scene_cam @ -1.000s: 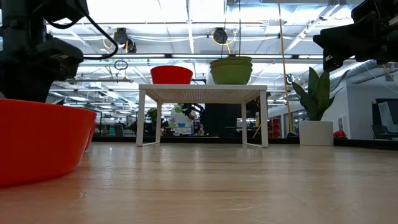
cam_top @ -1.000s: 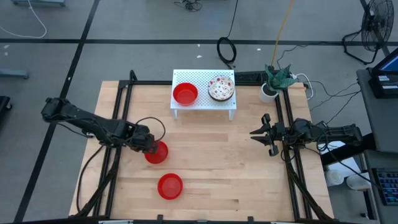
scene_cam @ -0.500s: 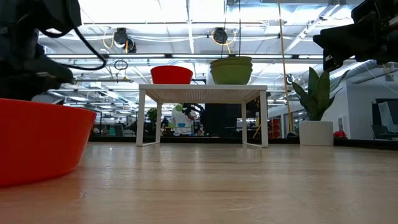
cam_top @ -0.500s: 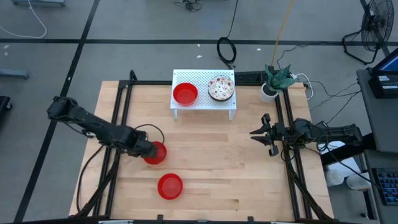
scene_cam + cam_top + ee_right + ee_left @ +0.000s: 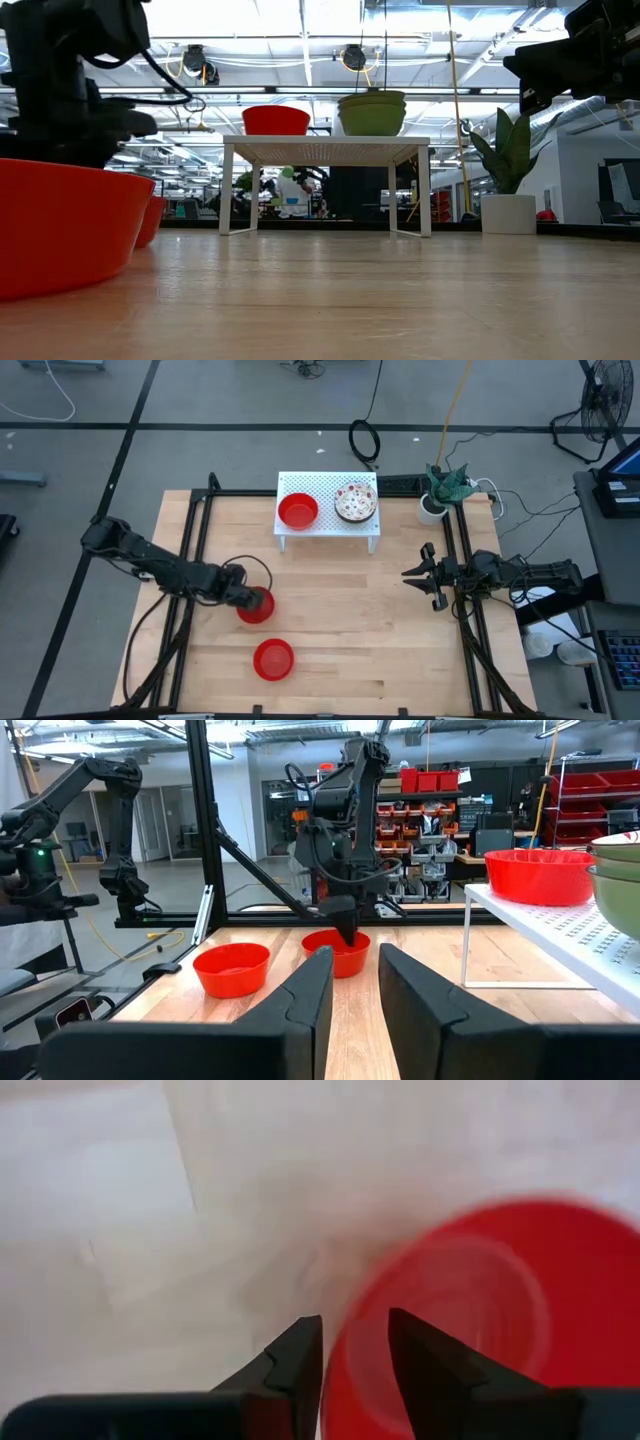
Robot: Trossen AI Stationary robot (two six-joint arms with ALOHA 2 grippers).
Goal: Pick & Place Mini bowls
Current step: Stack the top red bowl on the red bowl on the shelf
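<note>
My left gripper [image 5: 246, 599] points down at a plain red mini bowl [image 5: 258, 607] that sits on the table left of centre. It is open, with one finger inside the bowl and one outside. A second red bowl [image 5: 273, 659] sits nearer the near edge. A third red bowl [image 5: 297, 511] and a stack of patterned bowls [image 5: 355, 502] rest on the white perforated stand [image 5: 325, 492]. My right gripper [image 5: 408, 573] hovers open at the table's right side, touching nothing. My left gripper [image 5: 355, 1330] comes from above with the red bowl's rim [image 5: 345, 1348] between its two fingers, one inside the hollow and one outside. A gap shows between the fingers; I cannot tell whether either one touches the rim. The bowl's base is on the table.
A white cup with a green plant [image 5: 432, 508] stands at the far right corner beside the black frame rail [image 5: 462, 560]. Bare wood lies between the stand and the two bowls on the table. The stand's legs [image 5: 240, 190] rise from the tabletop.
My left gripper has shifted a little toward the table's right edge, staying low over the bowl. The red bowl has slid the same small way along the table with it. The left arm's elbow has shifted slightly inward.
</note>
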